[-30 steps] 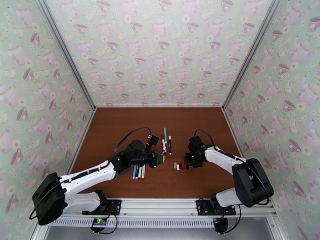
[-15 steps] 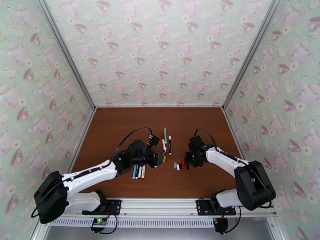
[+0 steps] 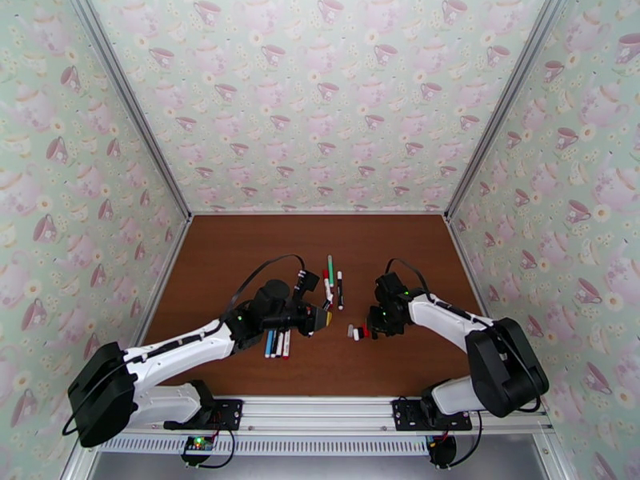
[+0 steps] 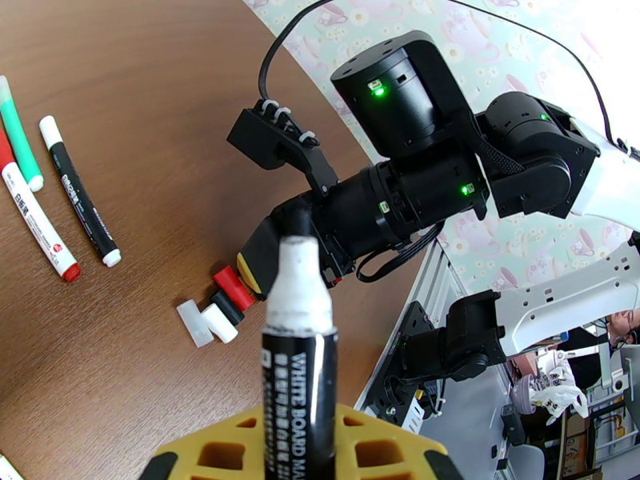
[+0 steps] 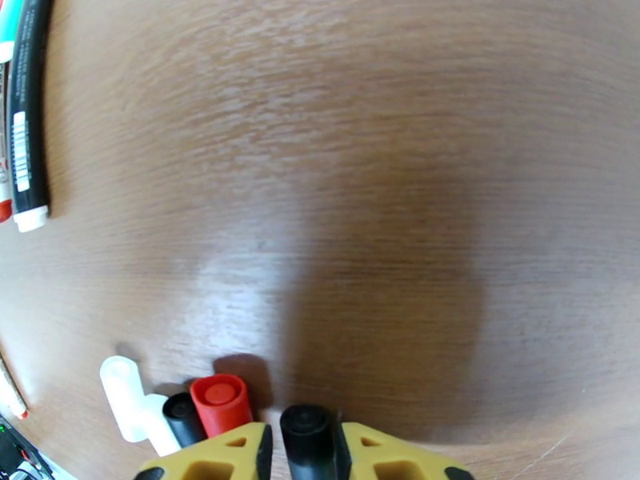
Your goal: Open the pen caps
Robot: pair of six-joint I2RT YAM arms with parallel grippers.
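Observation:
My left gripper (image 3: 318,318) (image 4: 300,451) is shut on a black whiteboard pen (image 4: 298,346) that points up and toward the right arm, its white neck and dark tip bare. My right gripper (image 3: 373,327) (image 5: 306,456) hangs low over the table, its yellow fingers closed on a black pen cap (image 5: 304,424). Just left of it lie loose pen caps: a red one (image 5: 220,400) (image 4: 234,287), a black one (image 5: 182,418) and a white one (image 5: 124,386). The top view shows this cluster of caps (image 3: 357,333) beside the right gripper.
A green pen (image 3: 330,268), a black pen (image 3: 339,290) and a red-ended white pen (image 3: 326,286) lie side by side mid-table. Several more pens (image 3: 278,343) lie under the left forearm. Papered walls enclose the brown table (image 3: 240,250) on three sides.
The right gripper has shifted slightly left and back beside the loose caps. The left arm with its pen has hardly moved.

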